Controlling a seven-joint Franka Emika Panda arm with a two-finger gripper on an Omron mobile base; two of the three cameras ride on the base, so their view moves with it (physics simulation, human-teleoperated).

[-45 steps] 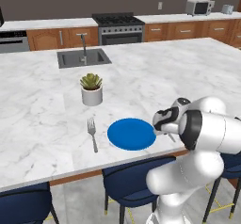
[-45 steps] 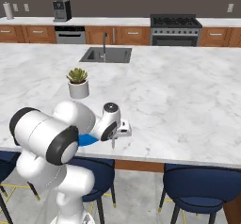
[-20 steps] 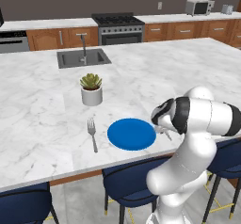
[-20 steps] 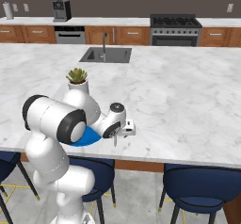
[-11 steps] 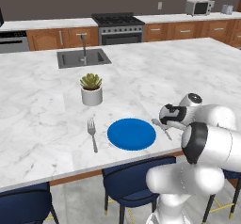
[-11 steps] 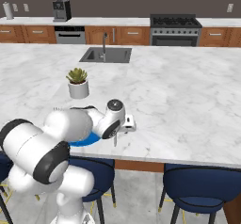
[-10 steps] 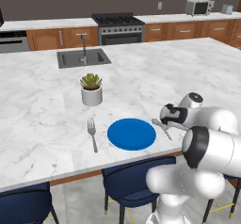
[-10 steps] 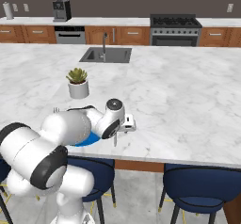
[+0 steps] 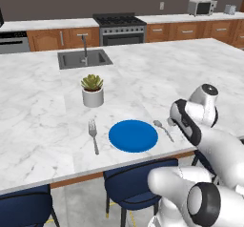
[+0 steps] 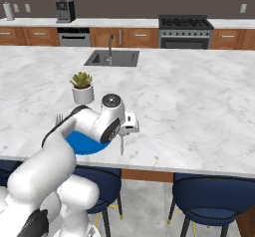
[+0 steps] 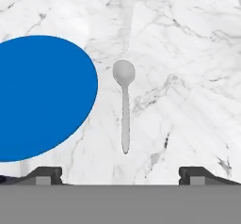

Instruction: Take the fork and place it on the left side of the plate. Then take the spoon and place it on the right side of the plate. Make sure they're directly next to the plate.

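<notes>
Broadly, the white marble counter (image 9: 43, 126) is the largest thing here: a smooth slab veined in grey, with a straight front edge under which dark blue stools (image 10: 209, 193) are tucked. A rectangular steel sink (image 9: 85, 58) is sunk into its far part. Wide bare stone lies to the right of the place setting and behind it.

The plate (image 9: 133, 135) is a flat, plain, bright-blue disc lying near the front edge. A small succulent in a white cylindrical pot (image 9: 93, 90) stands behind it, well apart.

The gripper (image 11: 120, 173) hangs above the counter just right of the plate, holding nothing. Its two dark finger tips (image 11: 44, 174) stand far apart, one at each lower corner of the hand view, and the stone between them is bare.

The fork (image 9: 93, 134) is slim grey metal with a thin straight handle. It lies flat on the marble just left of the plate, tines away from the front edge.

The spoon (image 11: 124, 100) has a rounded oval bowl and a thin handle tapering to a point. It rests flat just beside the plate's right rim, a narrow strip of marble between them, its handle toward the gripper.
</notes>
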